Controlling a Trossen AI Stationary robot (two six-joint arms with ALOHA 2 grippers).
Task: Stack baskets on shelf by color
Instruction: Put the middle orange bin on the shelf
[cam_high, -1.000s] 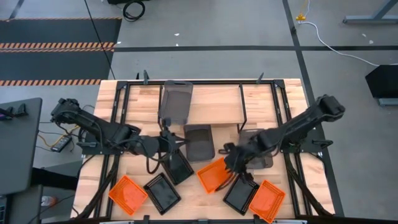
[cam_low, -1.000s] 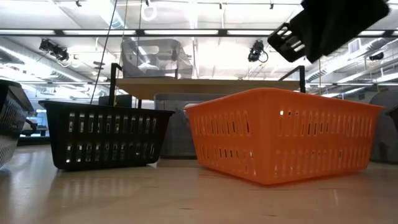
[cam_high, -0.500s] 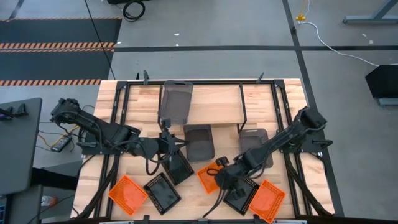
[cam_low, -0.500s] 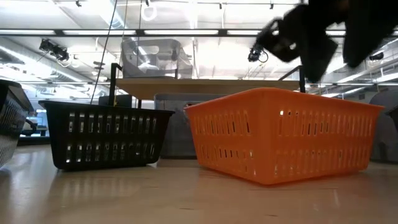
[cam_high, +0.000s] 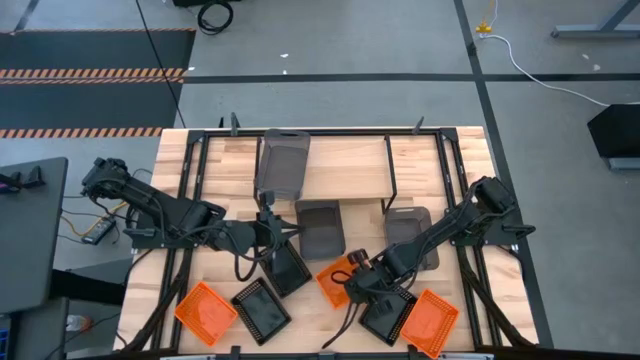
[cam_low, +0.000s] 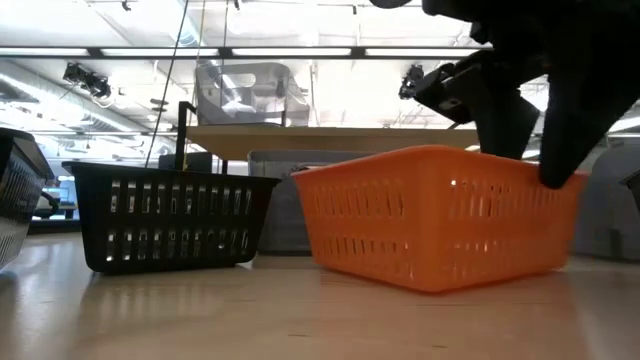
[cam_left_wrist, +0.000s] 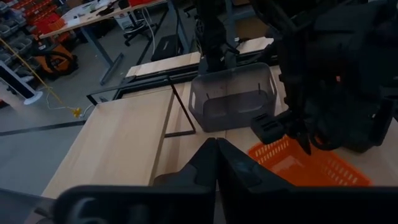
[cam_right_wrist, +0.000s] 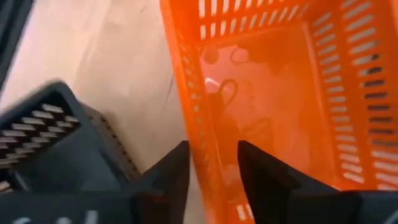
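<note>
Right claw (cam_right_wrist: 208, 171) sits over the middle orange basket (cam_high: 340, 280), near the worktop's (cam_high: 340, 170) front edge. Its fingers (cam_right_wrist: 171, 177) stand partly open, one either side of the basket's side wall, one inside and one outside. The wrist view shows the wall running up between them; whether the pads actually press it cannot be told. In the low view that basket (cam_low: 430, 225) rests on the worktop with the right arm coming down onto its right-hand rim.

Left claw (cam_left_wrist: 216, 163) is closed, fingers together, empty. It hovers left of centre, over a black basket (cam_high: 288, 268).

Other baskets: an orange one (cam_high: 205, 312) at the front left corner, a black one (cam_high: 260, 310) just beside it; another black one (cam_high: 388, 315) under the right arm, touching an orange one (cam_high: 430, 322) at the front right. One grey basket (cam_high: 320, 228) lies mid-worktop, another (cam_high: 410, 235) right of it, partly under the right arm.

Shelf (cam_high: 340, 165) runs along the back edge. One grey basket (cam_high: 282, 162) stands on its left end; the rest of the plank is bare.
</note>
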